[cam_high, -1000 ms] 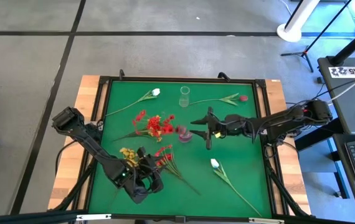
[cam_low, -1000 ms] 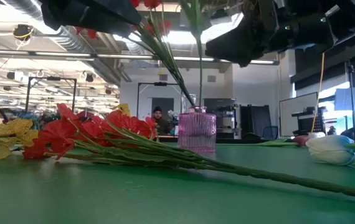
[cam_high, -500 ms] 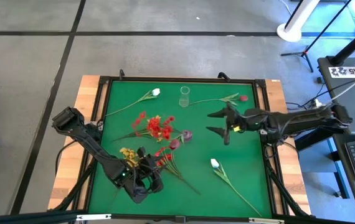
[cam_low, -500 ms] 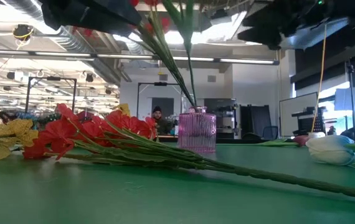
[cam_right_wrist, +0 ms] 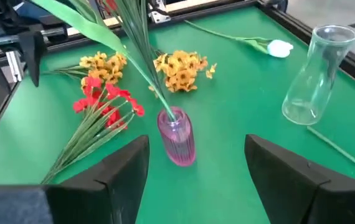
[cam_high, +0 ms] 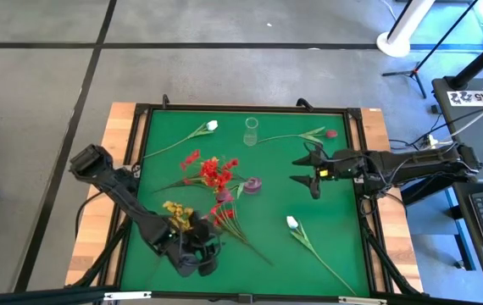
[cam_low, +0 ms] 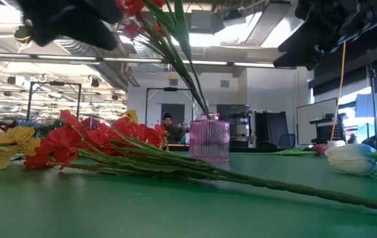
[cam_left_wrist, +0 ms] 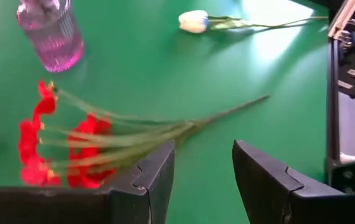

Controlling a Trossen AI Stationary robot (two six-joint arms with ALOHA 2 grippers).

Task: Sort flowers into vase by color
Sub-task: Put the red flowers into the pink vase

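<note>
A pink ribbed vase stands mid-table with red blossom stems and a dark red tulip leaning out of it toward the left. My right gripper hovers open to the vase's right, its fingers wide apart and holding nothing. A red flower bunch and yellow flowers lie on the green mat. At the near left, my left gripper is open above the mat, just short of the red bunch's stems.
A clear glass vase stands at the far middle. Single tulips lie on the mat: white far left, dark red far right, white near right. A black frame rims the mat.
My right gripper has let go of the dark red tulip's stem and drawn back from the pink vase toward the table's right edge. The freed tulip has tipped over to lean left with the other stems. My left gripper has turned at the wrist, shifting a little and sinking slightly.
</note>
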